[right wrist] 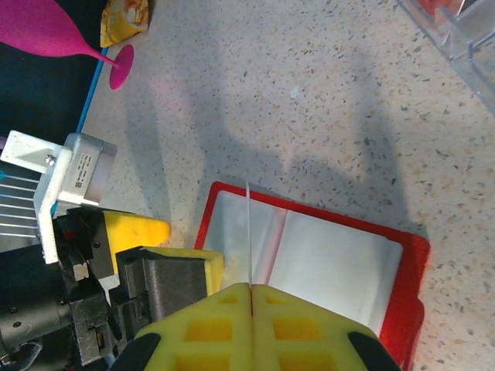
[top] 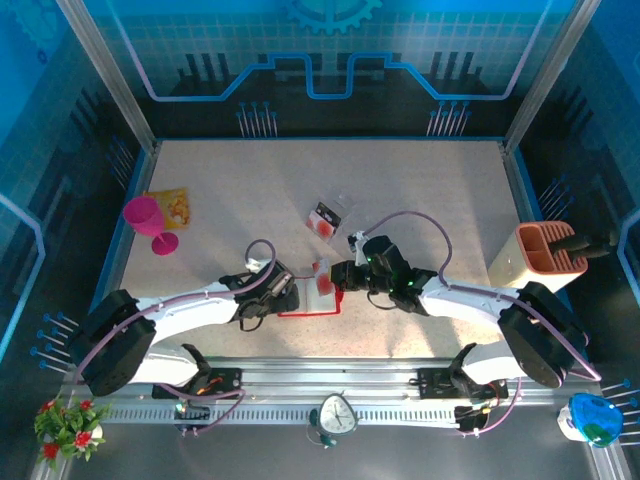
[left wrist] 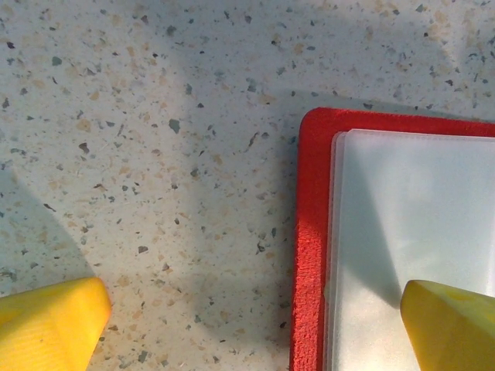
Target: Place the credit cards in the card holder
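Looking down from the top camera, I see the card holder (top: 305, 314) lying open on the table (top: 420, 190), close to the middle of the near edge. My left gripper (top: 297, 296) sits at its left side. My right gripper (top: 337, 277) hangs over its far right part with a credit card (top: 322, 270) in its grip. A second credit card (top: 326, 216) lies farther in, toward the table's centre, against a clear plastic sleeve (top: 343, 203). A pink goblet (top: 148, 218) and a yellow-orange packet (top: 172, 204) sit near the left edge, and an orange-brown rack (top: 545, 255) stands at the right edge.

From my left wrist, my jaws are released and spread wide. One yellow fingertip (left wrist: 50, 325) is over bare table and the other is over the holder's pale inside page. The red corner of the card holder (left wrist: 313, 232) lies between them.

From my right wrist, my right gripper (right wrist: 251, 290) is clenched on the credit card (right wrist: 249, 224), which shows edge-on as a thin pale line rising from between my yellow pads (right wrist: 201, 328). The card stands over the open card holder (right wrist: 414, 267), above the right page near the fold. I cannot tell whether its far edge touches the page. A yellow fingertip (right wrist: 135, 228) of my left arm rests just beside the holder's left edge. The goblet (right wrist: 54, 27), the packet (right wrist: 124, 17) and the sleeve (right wrist: 456, 35) lie beyond.
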You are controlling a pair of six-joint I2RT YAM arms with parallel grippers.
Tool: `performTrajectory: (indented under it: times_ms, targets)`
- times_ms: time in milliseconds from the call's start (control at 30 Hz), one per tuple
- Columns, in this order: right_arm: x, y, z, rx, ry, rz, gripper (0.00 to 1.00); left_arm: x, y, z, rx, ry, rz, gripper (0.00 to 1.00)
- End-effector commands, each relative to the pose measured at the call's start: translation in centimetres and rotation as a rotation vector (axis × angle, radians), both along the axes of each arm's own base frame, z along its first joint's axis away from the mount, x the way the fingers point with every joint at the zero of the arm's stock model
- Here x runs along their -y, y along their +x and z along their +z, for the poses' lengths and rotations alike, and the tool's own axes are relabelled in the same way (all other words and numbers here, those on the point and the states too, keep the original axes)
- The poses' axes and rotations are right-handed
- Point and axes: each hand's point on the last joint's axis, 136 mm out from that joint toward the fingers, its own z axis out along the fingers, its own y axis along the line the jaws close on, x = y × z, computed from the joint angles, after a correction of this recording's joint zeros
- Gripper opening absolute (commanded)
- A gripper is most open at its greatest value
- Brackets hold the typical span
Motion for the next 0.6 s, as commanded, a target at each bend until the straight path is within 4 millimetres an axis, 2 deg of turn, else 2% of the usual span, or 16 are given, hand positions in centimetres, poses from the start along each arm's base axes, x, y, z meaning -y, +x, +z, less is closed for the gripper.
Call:
performTrajectory:
  times_ms: [0,367,567]
  targets:
    - [-0.9,0.8,1.2,0.05,0.08,-0.057,0.0,-2.1,-1.5,-1.3,-0.067,0.094,0.041,0.99]
    - [-2.6,0.3,-1.2,0.043,0.121,-0.088,0.0,-2.5,-1.8,-1.0,-0.053,0.095,0.063,0.99]
    - [-2.8,0.3,-2.5,0.034,0.142,-0.117,0.0,-2.7,-2.1,-1.1,-0.053,0.09,0.073,0.99]
